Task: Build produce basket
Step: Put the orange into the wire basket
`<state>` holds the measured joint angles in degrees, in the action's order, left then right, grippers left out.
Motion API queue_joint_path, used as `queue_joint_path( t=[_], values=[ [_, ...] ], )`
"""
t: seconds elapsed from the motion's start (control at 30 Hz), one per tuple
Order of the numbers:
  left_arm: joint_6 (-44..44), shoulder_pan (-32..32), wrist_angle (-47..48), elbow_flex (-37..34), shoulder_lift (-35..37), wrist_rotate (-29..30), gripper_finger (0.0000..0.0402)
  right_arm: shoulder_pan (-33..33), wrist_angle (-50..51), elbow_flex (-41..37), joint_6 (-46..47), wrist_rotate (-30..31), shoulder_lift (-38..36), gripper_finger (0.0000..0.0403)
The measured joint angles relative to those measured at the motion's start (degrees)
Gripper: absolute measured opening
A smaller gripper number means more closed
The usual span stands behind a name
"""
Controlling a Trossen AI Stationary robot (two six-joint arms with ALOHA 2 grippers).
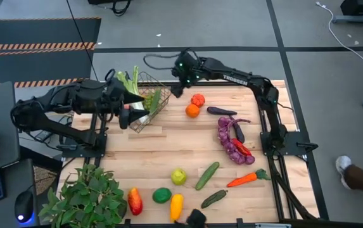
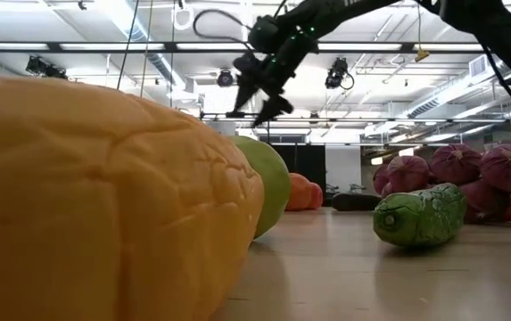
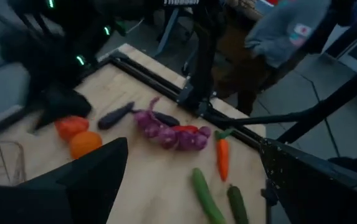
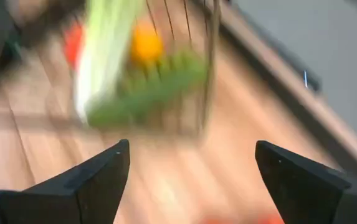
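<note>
The wire-mesh basket (image 1: 151,101) of thin dark metal sits tilted at the far left part of the wooden table (image 1: 168,149), with pale green celery stalks (image 1: 130,82) and a bumpy green piece inside. The left gripper (image 1: 130,115) is at the basket's near rim — whether its fingers grip the wire, I cannot tell. The right gripper (image 1: 180,83) hangs in the air just beside the basket, fingers spread wide and empty — the round orange (image 1: 192,111), knobby purple onions (image 1: 230,144) and tapered carrot (image 1: 244,179) lie loose on the planks.
</note>
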<state>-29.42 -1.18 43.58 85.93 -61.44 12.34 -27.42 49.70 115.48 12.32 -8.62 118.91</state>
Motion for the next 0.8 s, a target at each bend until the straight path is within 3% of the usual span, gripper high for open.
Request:
queue_joint_path(
  t=[0.1,0.2,0.4,0.8],
  values=[
    [2.25,1.22,0.01,0.02,0.44,0.07,0.0373,1.23,6.8,-0.09,-0.42,0.37,0.02,0.0349],
    [3.87,2.47,-0.08,0.02,0.49,0.06,0.0373,3.0,9.9,-1.4,1.03,4.41,0.0,0.0349],
    [6.89,3.02,-0.05,0.02,0.92,0.05,0.0373,4.28,16.23,-4.7,14.78,7.72,-0.04,0.0349],
    [9.09,3.0,2.06,0.02,0.84,-0.78,0.0373,6.41,9.93,-13.91,25.44,10.93,0.02,0.0348]
  ],
)
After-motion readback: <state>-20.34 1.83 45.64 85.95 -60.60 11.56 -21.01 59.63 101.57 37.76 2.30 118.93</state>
